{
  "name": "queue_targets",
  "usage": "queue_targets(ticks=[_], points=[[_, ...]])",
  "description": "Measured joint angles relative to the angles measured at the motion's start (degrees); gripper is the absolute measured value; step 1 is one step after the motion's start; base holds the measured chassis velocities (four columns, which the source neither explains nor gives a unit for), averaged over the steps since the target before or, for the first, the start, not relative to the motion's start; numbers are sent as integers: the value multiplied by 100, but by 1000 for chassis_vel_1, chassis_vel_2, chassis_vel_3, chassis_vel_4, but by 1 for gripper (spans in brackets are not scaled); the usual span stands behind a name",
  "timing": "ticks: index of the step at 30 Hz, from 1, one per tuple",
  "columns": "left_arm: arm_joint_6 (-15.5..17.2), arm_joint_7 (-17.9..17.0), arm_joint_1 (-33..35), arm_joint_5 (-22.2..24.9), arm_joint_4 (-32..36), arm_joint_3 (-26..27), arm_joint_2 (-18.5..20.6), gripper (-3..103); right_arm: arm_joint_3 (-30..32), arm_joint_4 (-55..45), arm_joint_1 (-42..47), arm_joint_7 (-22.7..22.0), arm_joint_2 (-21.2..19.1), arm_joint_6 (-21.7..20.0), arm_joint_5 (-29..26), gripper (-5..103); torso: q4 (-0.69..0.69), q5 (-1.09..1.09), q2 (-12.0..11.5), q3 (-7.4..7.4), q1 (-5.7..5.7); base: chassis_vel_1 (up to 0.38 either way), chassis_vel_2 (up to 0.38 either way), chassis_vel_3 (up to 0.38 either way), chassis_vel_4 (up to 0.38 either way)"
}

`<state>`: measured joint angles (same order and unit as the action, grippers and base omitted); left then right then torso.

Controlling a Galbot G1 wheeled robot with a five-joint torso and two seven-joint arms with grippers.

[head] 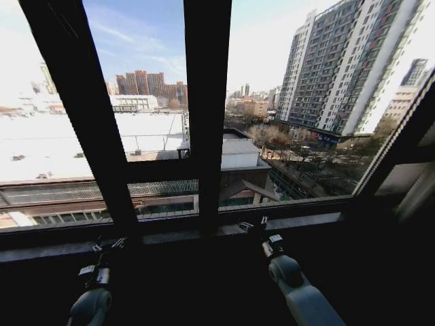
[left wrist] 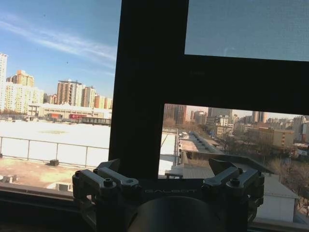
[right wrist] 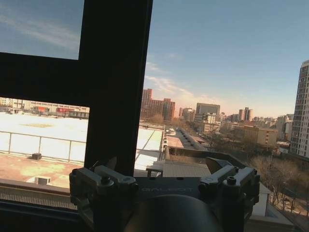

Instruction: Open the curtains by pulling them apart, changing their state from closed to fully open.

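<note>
I see no curtains across the window frame [head: 207,102]; my left claw [head: 109,244] and right claw [head: 255,226] hang spread and empty, so I check each side for leftover fabric

In the head view, lower left of the frame, the left arm [head: 90,305] ends in a rounded pale grey-green link, topped by a narrow black wrist block and the small black left gripper [head: 111,243]. At lower right, the right arm [head: 306,299] is a thicker light grey tube with a bulbous joint, a black-and-white collar, and the dark right gripper [head: 255,225]. In the wrist views along the bottom edge, each gripper [left wrist: 169,176] [right wrist: 164,175] is matte black metal with angular linkage bars pinned by round-headed screws, faint raised "GALBOT" lettering on the crossbar, and a rounded dark housing beneath
</note>
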<state>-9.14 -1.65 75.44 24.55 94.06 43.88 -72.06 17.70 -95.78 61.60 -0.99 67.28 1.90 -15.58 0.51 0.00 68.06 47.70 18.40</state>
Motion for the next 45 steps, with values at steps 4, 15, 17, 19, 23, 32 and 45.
queue_targets(ticks=[4, 15, 17, 19, 23, 32, 45], points=[[0, 1, 1, 0, 0, 0, 0, 100, 1, 0, 1, 0, -1, 0, 0, 100, 0, -1, 3, -3, -7, 99, -116, -99, 122], [0, 3, 0, 0, 0, -1, 0, 100, 1, 0, 1, 0, 0, 0, 0, 100, -1, 1, -3, 1, 3, -38, -26, 32, 20], [0, 3, 0, 0, 0, -1, 0, 100, 1, 0, 1, 0, 0, 0, 0, 100, -1, 0, -3, 1, 3, -118, -109, 134, 125], [0, 3, 0, 0, 0, -1, 0, 100, 1, 0, 1, 0, 0, 0, 0, 100, -1, 1, -2, 1, 2, -138, -136, 149, 154], [0, 4, 0, 0, -1, -2, -1, 100, 1, 0, 1, 0, -1, 0, 0, 100, 0, 0, -1, 0, -1, -151, -171, 140, 184], [0, 6, 0, 0, 0, -2, -1, 100, 2, 0, 1, 0, 0, 0, 0, 100, -3, 3, 1, -1, -2, -32, -55, 35, 47], [0, 4, 0, 0, -1, 0, 0, 100, 1, 0, 1, 0, 0, 0, 0, 100, -1, 1, 1, -1, -2, 0, 0, 0, 0]])
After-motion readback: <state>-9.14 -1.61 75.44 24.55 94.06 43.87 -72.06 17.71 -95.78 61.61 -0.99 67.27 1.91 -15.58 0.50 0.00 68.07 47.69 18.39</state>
